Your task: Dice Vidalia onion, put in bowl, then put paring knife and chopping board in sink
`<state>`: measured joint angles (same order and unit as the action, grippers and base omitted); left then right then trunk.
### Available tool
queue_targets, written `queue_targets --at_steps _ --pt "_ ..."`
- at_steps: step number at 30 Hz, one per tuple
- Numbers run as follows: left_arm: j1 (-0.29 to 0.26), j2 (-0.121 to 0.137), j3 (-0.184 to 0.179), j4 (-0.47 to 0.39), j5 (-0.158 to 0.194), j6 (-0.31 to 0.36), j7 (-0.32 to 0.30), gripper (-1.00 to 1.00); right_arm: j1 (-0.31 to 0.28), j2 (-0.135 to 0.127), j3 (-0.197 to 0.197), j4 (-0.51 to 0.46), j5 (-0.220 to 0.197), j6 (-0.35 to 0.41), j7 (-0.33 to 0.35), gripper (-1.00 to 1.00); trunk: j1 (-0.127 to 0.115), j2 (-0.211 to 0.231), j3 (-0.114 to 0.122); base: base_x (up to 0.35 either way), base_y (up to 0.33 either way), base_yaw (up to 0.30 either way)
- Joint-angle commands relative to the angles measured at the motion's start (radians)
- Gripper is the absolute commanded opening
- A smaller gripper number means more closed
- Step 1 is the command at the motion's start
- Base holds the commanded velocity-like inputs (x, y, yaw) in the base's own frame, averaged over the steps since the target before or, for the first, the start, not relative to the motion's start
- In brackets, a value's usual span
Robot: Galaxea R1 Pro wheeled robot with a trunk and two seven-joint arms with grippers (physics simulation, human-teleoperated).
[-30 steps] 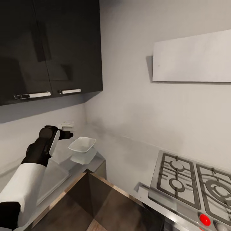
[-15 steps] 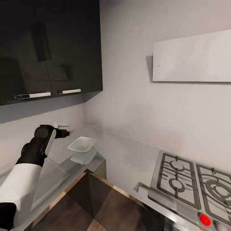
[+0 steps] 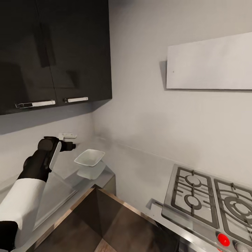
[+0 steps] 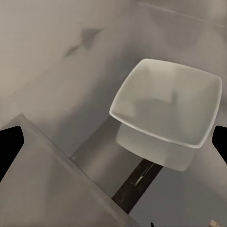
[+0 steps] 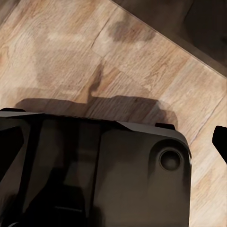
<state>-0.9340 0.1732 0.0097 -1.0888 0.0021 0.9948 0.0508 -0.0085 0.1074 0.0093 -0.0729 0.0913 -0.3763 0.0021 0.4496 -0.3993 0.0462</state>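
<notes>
The white squarish bowl (image 3: pixel 90 157) stands on the glossy grey countertop (image 3: pixel 60 190) in the corner under the dark wall cabinets. My left gripper (image 3: pixel 72 146) hovers above the counter, a little to the left of the bowl and apart from it. In the left wrist view its two fingertips (image 4: pixel 9 147) sit at the picture's opposite edges, so my left gripper (image 4: pixel 115 142) is open and empty, with the bowl (image 4: pixel 168 106) beyond it. My right gripper (image 5: pixel 113 139) hangs open over the wood floor. The onion, sink, chopping board and paring knife are out of view.
Dark glossy wall cabinets (image 3: pixel 52 52) hang over the left arm. A gas hob (image 3: pixel 213 201) with a red knob (image 3: pixel 223 239) lies at lower right, under a white wall panel (image 3: pixel 210 63). The counter runs unbroken round the corner. The robot's black base (image 5: pixel 94 175) shows below the right gripper.
Over the last second my left arm rose and drew back to the left, away from the bowl. It has barely moved in the last half second. The bowl has stayed put.
</notes>
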Motion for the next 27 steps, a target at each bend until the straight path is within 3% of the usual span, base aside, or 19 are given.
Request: queue_targets --at_steps 1,14,18,21,27 --pt "0.000 0.000 0.000 -0.001 0.001 0.004 0.003 1.00 0.000 0.000 0.000 0.001 0.007 -0.003 -0.002 1.00 0.000 -0.001 0.000 0.000 0.000 0.000" --pt "0.000 0.001 -0.001 0.001 0.001 0.004 0.003 1.00 0.001 0.000 -0.001 0.019 0.007 -0.002 -0.017 1.00 0.000 -0.001 0.000 0.000 0.000 0.000" --pt "0.000 0.000 -0.001 0.001 0.001 0.004 0.003 1.00 0.001 -0.001 -0.002 0.046 0.006 0.002 -0.071 1.00 0.000 -0.001 0.000 0.000 0.000 0.000" --pt "0.000 0.000 -0.001 0.001 0.001 0.004 0.003 1.00 0.001 -0.004 -0.002 0.051 0.005 0.053 -0.110 1.00 0.000 -0.001 0.000 0.000 0.000 0.000" --pt "0.000 0.000 -0.001 0.001 0.002 0.004 0.003 1.00 0.004 -0.025 -0.004 0.053 0.005 0.141 -0.122 1.00 0.000 -0.001 0.000 0.000 0.000 0.000"
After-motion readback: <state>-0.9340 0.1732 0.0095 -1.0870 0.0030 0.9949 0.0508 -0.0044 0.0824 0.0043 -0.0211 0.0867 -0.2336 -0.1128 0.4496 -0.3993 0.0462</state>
